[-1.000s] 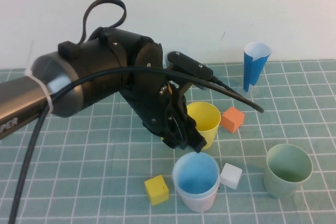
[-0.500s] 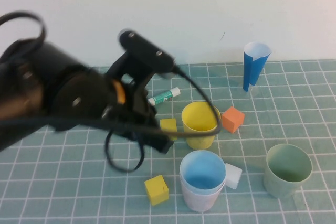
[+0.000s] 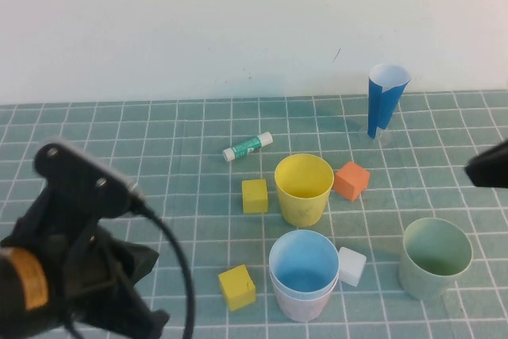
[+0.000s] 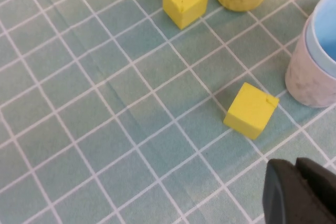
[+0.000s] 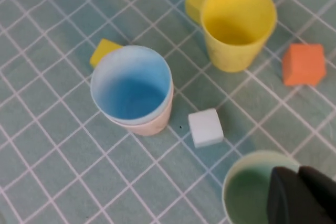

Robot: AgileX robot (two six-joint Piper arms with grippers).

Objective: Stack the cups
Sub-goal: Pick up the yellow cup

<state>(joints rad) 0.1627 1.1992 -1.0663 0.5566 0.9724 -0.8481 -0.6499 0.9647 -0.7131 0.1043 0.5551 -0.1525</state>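
Blue cup nested in pink cup, front-centre of tabletop; both arms off to the sides.

Left gripper (image 3: 119, 307) sits low at front-left, mostly cut off by the frame; fingers' state can't be told. Yellow cube (image 3: 236, 286) lies just left of the blue cup (image 3: 301, 263), which sits inside the pink cup (image 5: 152, 124), only the pink rim and wall showing. Second yellow cube (image 3: 255, 195) and glue stick (image 3: 247, 146) lie farther back. Yellow cup (image 3: 303, 188) stands upright behind the stack, nothing in it; orange cube (image 3: 351, 180) just beside it. White cube (image 3: 349, 266) sits just right of the stack. Blue cone (image 3: 385, 98) stands at the back. Green cup (image 3: 434, 257) is upright, nothing inside. Right gripper (image 3: 488, 166) is at the right edge, only a dark tip visible; fingers can't be told.
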